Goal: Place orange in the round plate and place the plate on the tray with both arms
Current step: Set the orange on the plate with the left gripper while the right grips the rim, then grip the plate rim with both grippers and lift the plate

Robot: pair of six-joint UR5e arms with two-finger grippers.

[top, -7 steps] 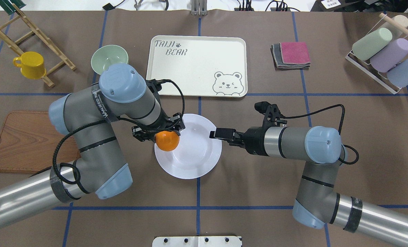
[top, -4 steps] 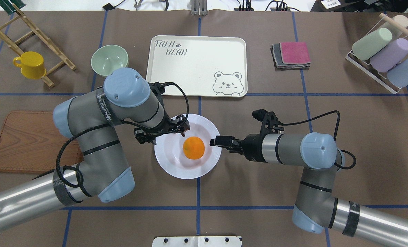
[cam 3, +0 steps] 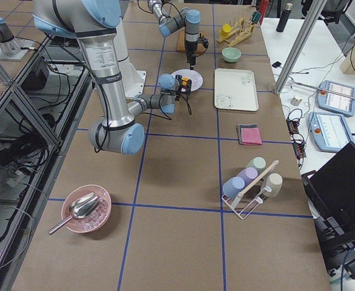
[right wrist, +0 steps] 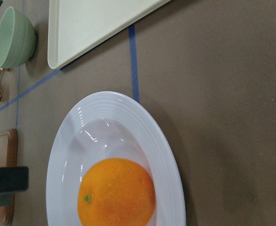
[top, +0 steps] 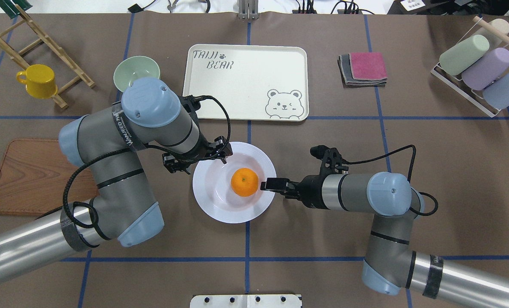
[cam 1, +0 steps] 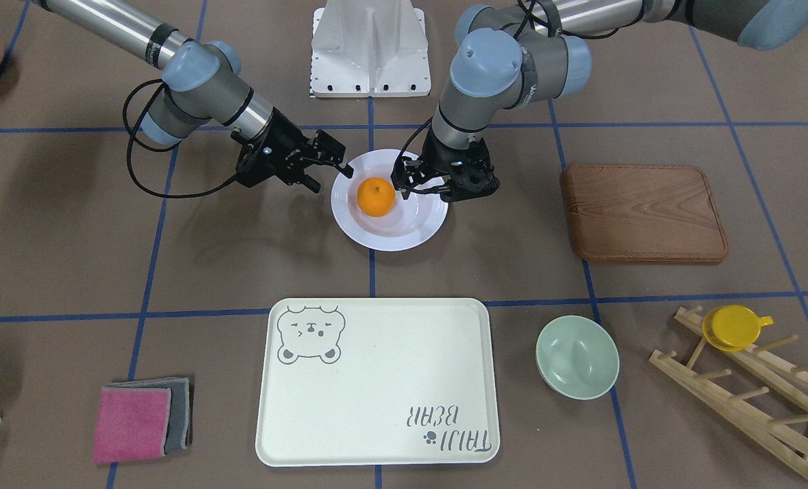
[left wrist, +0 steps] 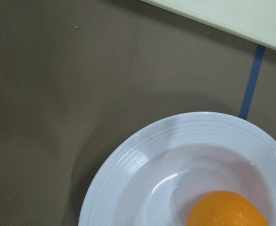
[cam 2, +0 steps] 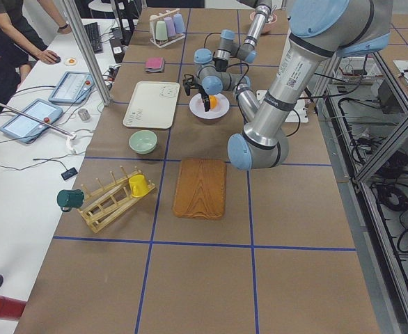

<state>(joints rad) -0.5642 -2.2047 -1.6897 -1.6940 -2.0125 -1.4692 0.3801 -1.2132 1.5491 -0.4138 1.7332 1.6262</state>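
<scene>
In the well of the round plate (top: 208, 201), a little right of centre, the orange (top: 244, 182) now lies free. A second ago it hung in the left gripper (top: 199, 156) above the plate's left rim, so the drop has been made and the fruit has come to rest after a short roll to the right. The left gripper is still at the far-left part of the rim; its fingers stand spread and hold nothing. The right gripper (top: 268, 185) has slid nearer along the right side of the plate and now sits at the rim's edge, just beside the orange. Its jaws look open, and the right wrist view shows only one finger (right wrist: 6, 179), off at the frame's side, with nothing gripped.

By my judgement the first half of the task is done. What remains is the two-armed lift: each gripper must take the rim on its own side and carry the plate to the tray (top: 246, 77), which lies on the far side, apart from the plate. Neither has closed on the rim yet. The loose orange could roll if the plate tips during the carry
</scene>
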